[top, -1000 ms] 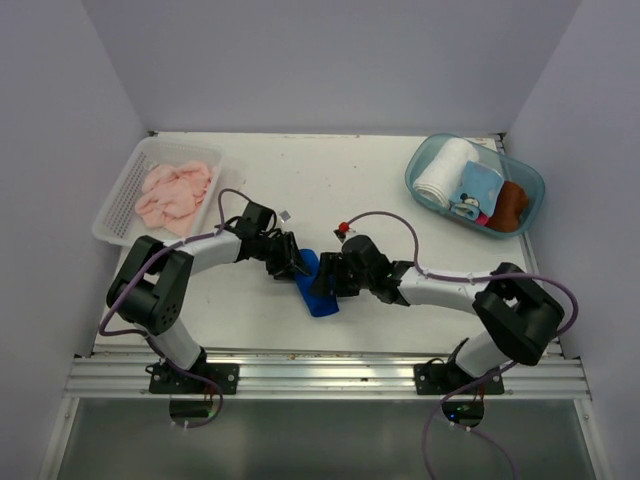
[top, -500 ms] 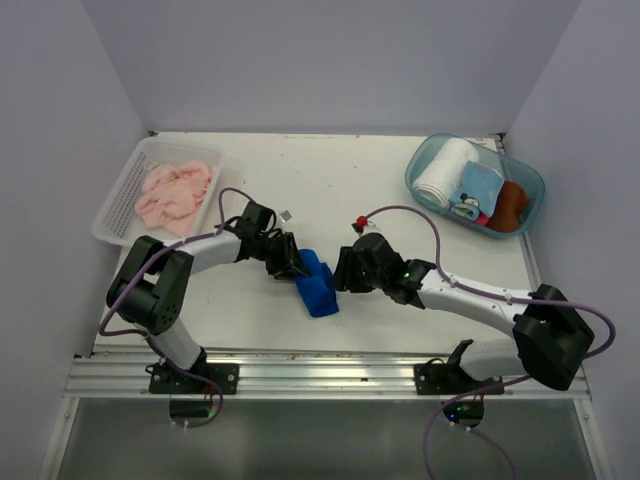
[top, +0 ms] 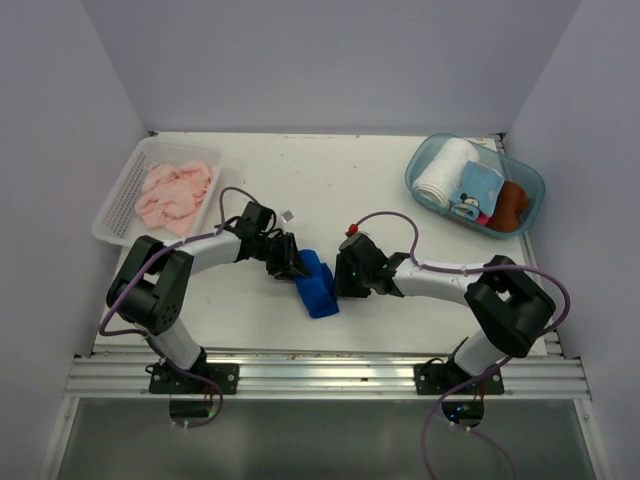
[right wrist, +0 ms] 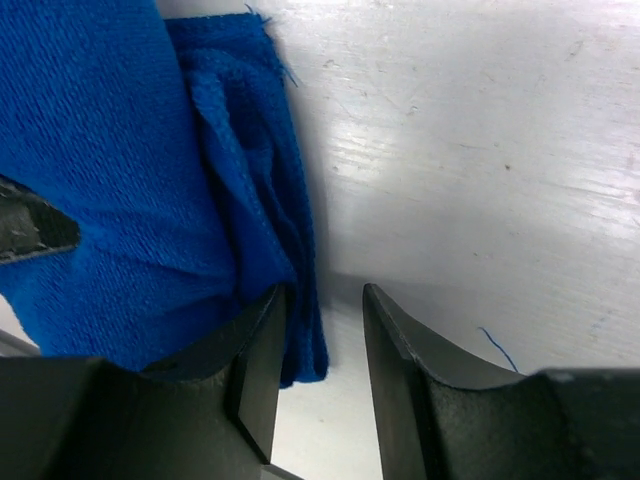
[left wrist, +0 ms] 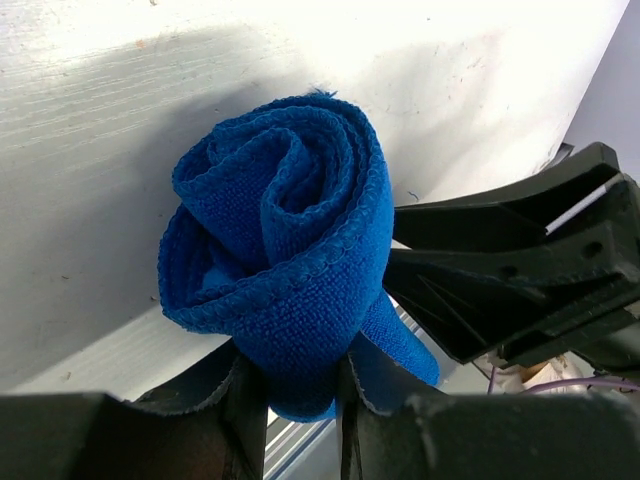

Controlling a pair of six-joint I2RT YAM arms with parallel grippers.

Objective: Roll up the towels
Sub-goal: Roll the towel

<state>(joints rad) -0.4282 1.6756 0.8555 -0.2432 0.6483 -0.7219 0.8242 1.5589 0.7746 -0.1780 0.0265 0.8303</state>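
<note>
A blue towel [top: 318, 285], rolled into a loose spiral, lies on the white table near the front middle. My left gripper [top: 290, 262] is shut on the roll's far end; the left wrist view shows the spiral [left wrist: 280, 230] pinched between my fingers [left wrist: 295, 400]. My right gripper [top: 341, 279] is open at the roll's right side. In the right wrist view the left finger [right wrist: 262, 360] presses against the towel [right wrist: 120, 180], a loose towel edge hangs into the gap [right wrist: 325, 340], and the other finger stands clear over bare table.
A white basket [top: 115, 205] at the back left holds pink towels [top: 175, 190]. A teal bin [top: 420, 170] at the back right holds a white roll [top: 443, 172], a light blue roll [top: 478, 190] and a brown roll [top: 510, 205]. A metal rail runs along the front edge.
My right gripper drew back to the right off the towel, then came back against its right side. My left gripper and the towel stayed in place.
</note>
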